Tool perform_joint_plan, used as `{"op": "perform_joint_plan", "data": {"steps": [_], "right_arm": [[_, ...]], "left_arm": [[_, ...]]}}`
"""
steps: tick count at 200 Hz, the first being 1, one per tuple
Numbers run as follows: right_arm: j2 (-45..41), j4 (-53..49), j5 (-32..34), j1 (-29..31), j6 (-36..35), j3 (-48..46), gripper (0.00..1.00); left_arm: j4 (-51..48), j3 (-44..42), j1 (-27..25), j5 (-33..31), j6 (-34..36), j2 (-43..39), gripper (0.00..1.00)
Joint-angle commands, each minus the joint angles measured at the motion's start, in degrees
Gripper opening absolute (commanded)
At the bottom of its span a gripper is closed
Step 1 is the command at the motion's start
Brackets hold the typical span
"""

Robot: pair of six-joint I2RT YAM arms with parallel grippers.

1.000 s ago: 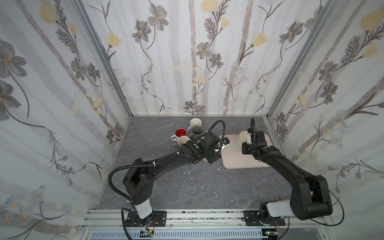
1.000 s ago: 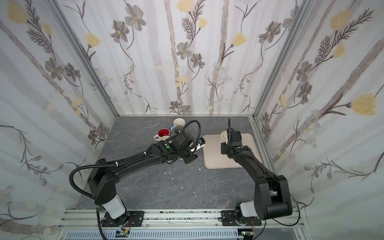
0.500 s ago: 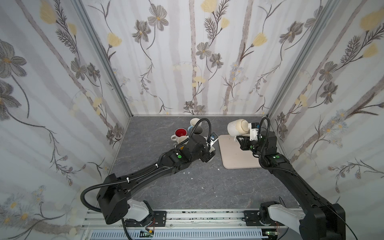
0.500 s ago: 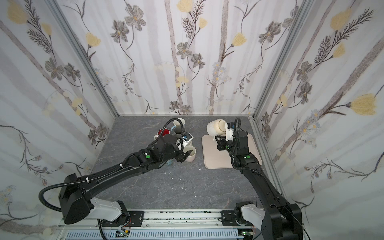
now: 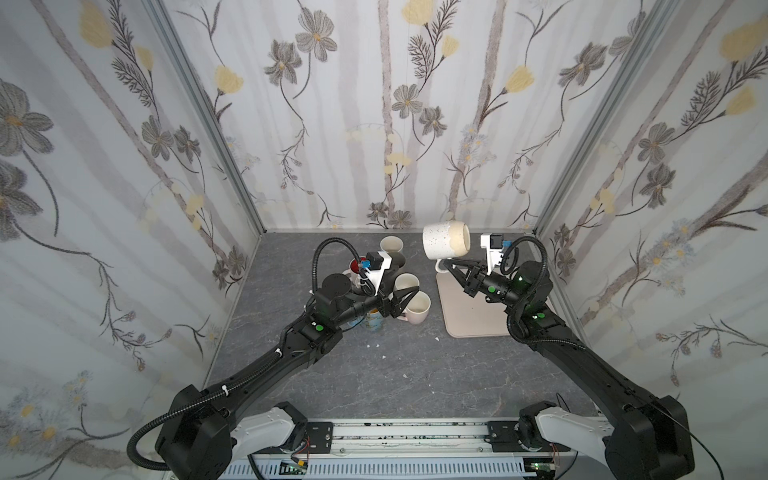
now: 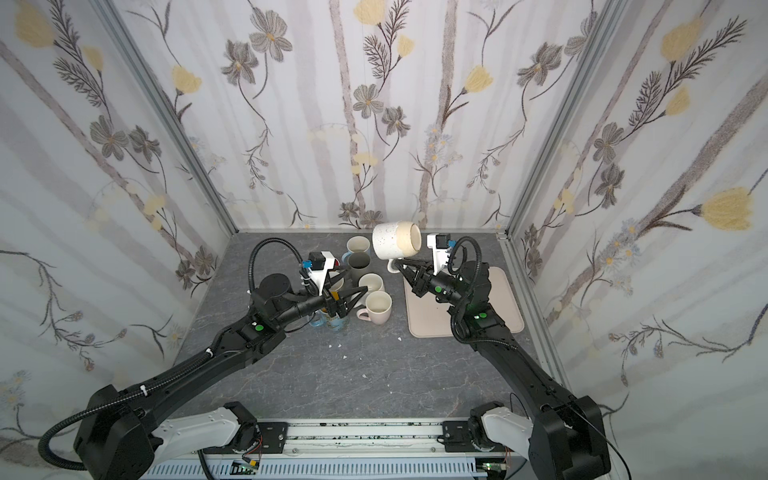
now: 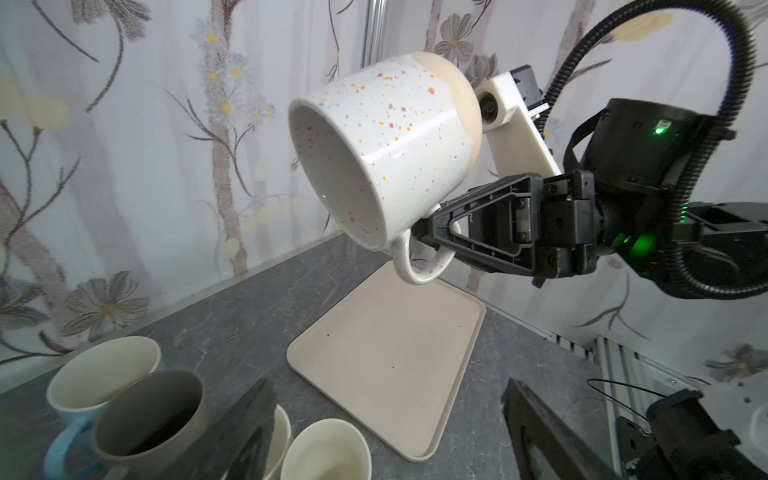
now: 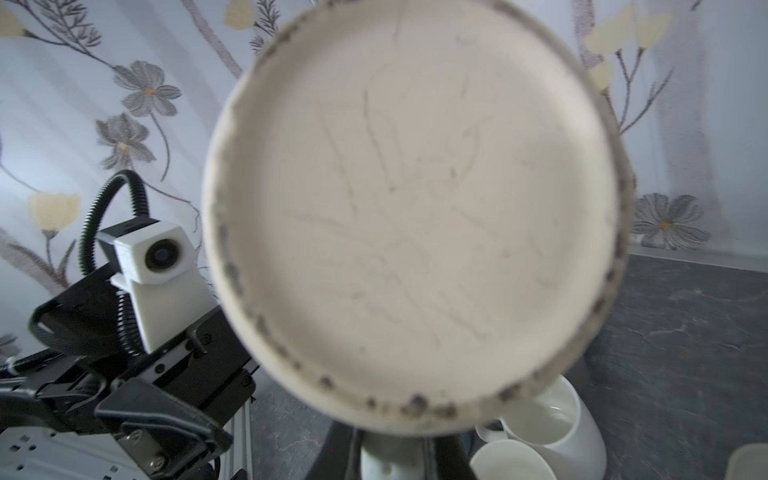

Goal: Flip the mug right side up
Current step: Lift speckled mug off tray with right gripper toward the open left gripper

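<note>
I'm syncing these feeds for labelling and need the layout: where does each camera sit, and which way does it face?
Top views: high over the front rail, looking down toward the back wall; both arms show whole, the right gripper holding the speckled mug above the tray.
Left wrist: on the left arm, facing across at the speckled mug; its own open fingers show.
Right wrist: on the right arm, facing the mug's base; its own fingers barely show.
Shared: every view shows the mug.

You face three walls (image 5: 374,104) papered with grey and yellow flowers on pale stripes, joined by metal corner posts (image 5: 206,116). The bench (image 5: 415,374) is dark grey, stone-patterned and evenly lit, with a metal rail (image 5: 395,434) along its near edge.
</note>
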Motion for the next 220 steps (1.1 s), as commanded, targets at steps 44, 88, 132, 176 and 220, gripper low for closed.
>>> {"op": "perform_joint_plan", "data": {"steps": [44,88,132,176,220], "right_arm": [[4.16,19.39,-5.86,6.98,3.46,3.05,0.00],[7.76,24.66,-7.40,9.93,6.47,4.55,0.00],[9.13,26.55,-8.06,11.37,7.52,5.15,0.00],[9.32,26.13,-8.59,12.27,7.14,5.78,0.00],[9.75,25.58,-8.94,13.59,6.79,6.22,0.00]], "left_arm": [[31.77,-4.71,5.39,19.12,-22.25,3.37,0.75],[40.40,-5.07,6.80,21.32,-29.04,6.78,0.63],[44.86,-5.34,7.58,21.86,-32.69,8.72,0.55],[47.54,-4.45,8.12,22.29,-36.05,10.79,0.39],[54.32,-3.50,8.29,23.46,-42.03,14.45,0.24]]}}
